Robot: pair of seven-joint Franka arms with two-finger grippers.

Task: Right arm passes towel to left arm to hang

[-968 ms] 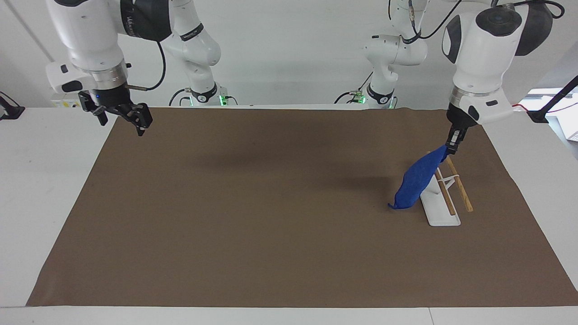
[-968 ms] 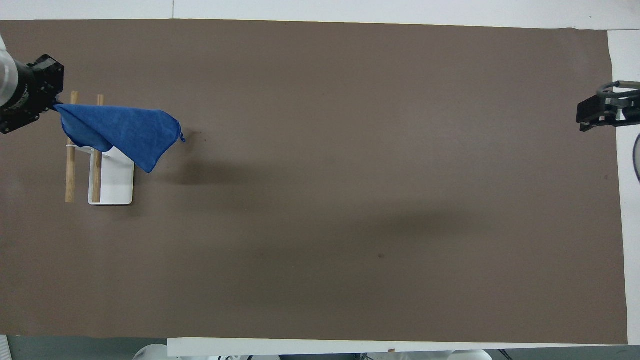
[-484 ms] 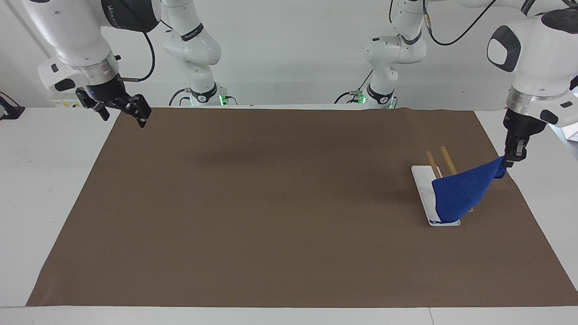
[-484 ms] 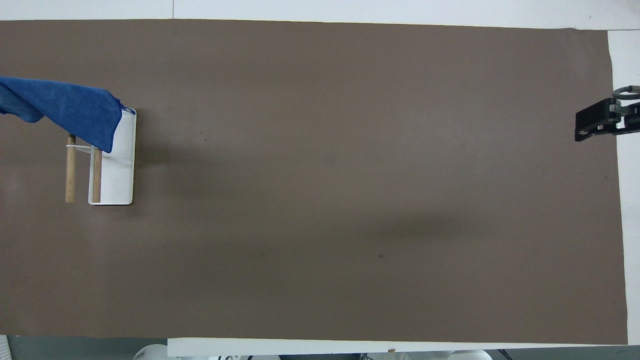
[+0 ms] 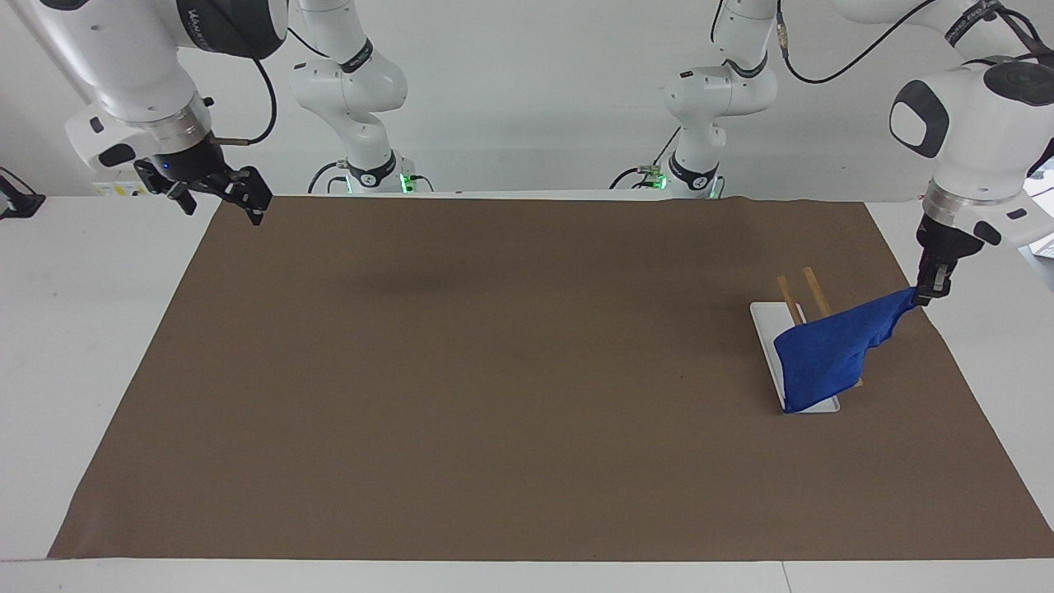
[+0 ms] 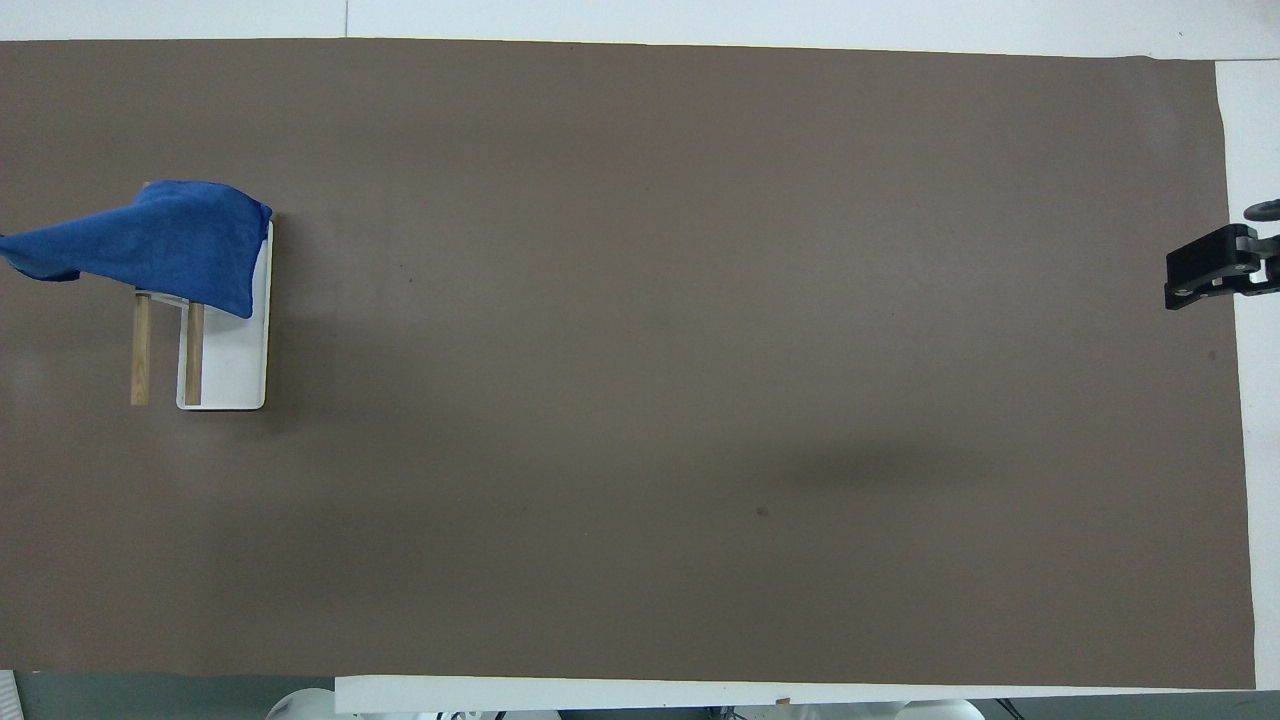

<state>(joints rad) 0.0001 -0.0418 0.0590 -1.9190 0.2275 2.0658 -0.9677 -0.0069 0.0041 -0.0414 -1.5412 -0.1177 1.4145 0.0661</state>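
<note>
While left hand (image 5: pixel 929 295) grips, towel (image 5: pixel 827 354) has settled onto rack (image 5: pixel 803 309).

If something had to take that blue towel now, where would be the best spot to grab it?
Probably the loose lower corner of the towel, hanging in front of the rack's white base. Come in from the table's middle: the left gripper pinches the upper corner, and the rack's wooden bars back the rest.
</note>
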